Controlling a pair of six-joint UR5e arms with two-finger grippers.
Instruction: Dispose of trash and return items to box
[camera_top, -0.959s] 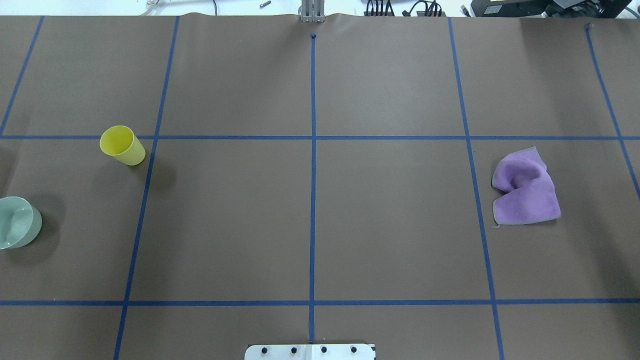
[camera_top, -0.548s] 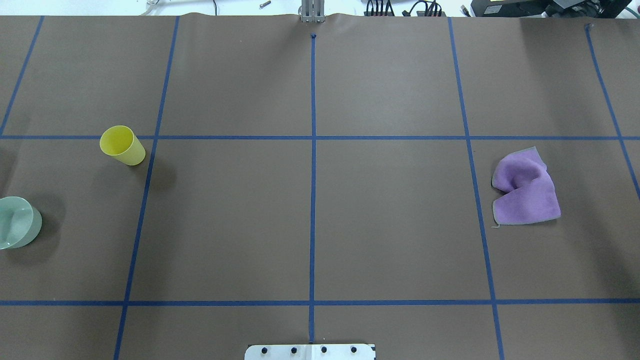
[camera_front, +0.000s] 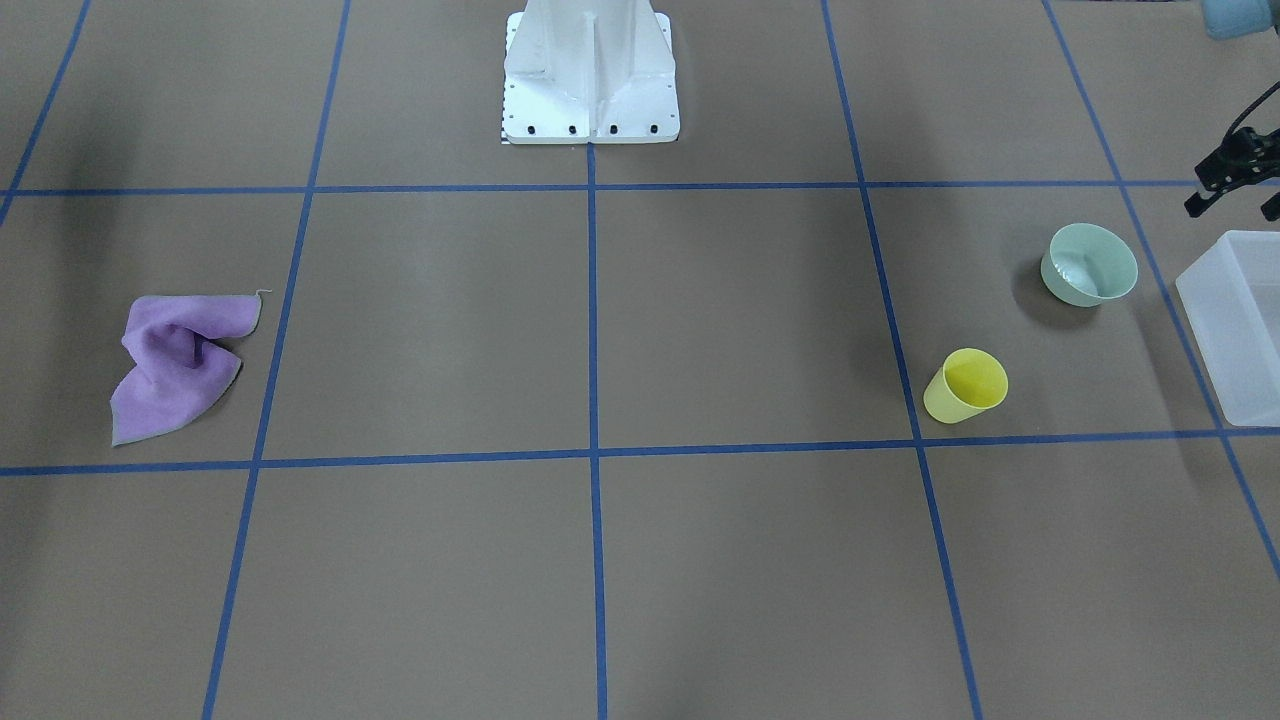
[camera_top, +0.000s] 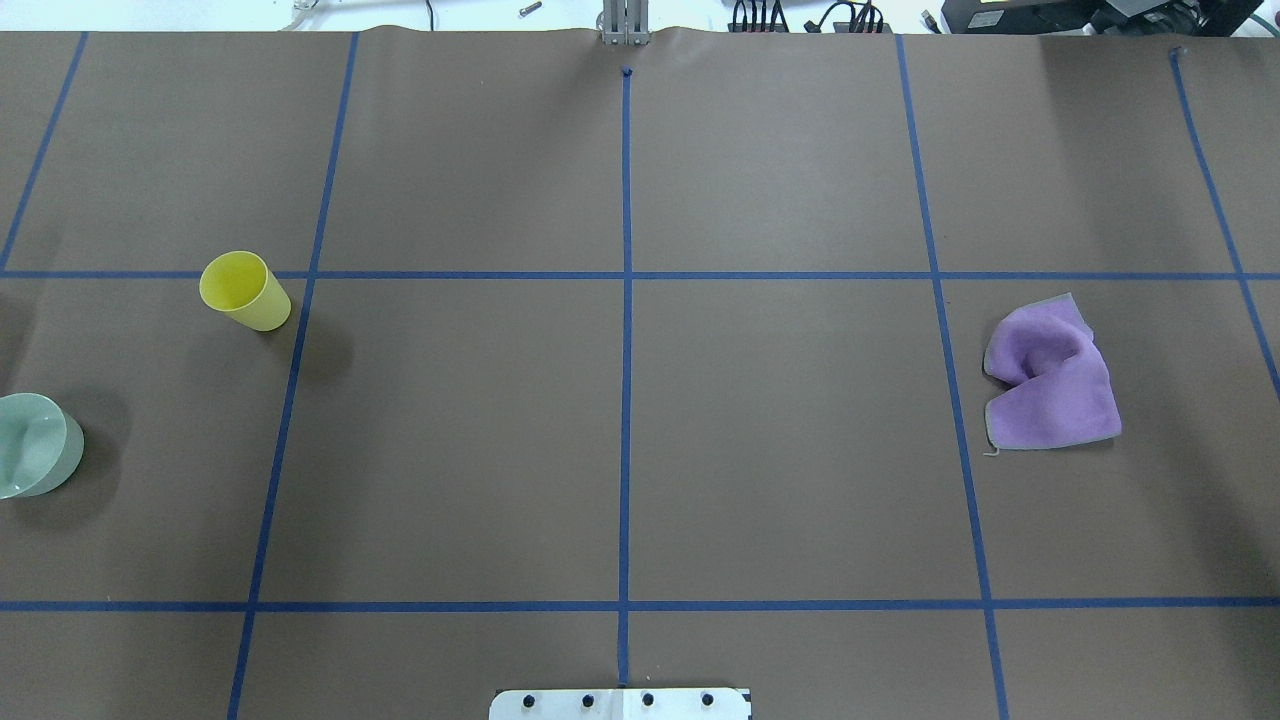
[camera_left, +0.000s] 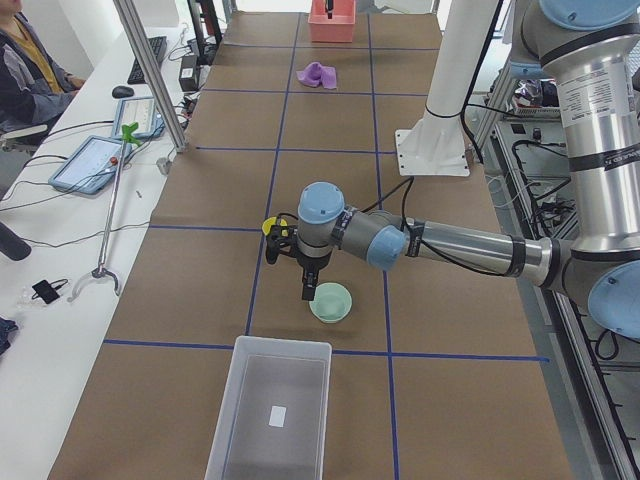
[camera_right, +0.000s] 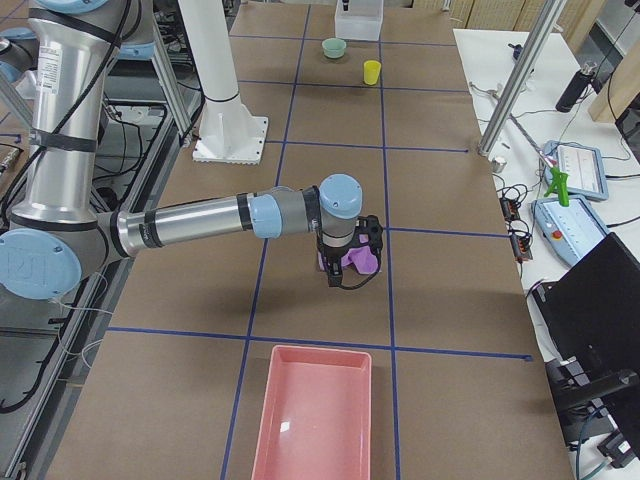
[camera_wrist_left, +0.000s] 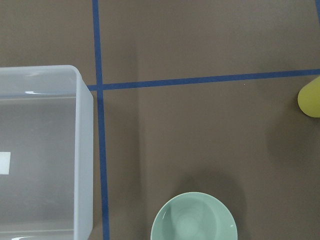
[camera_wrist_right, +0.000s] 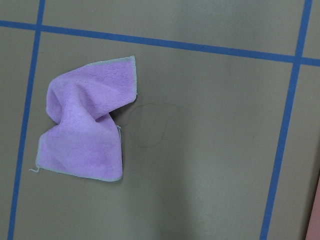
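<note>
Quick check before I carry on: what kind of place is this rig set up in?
Most likely a robotics lab or data-collection workcell, not a home. The table is papered brown and marked with a blue tape grid, and an operator sits alongside with tablets.

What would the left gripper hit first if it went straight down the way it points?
Most likely the pale mint-green round plastic bowl: the left gripper points down over its rim. Depth is unclear, so it might just miss.
</note>
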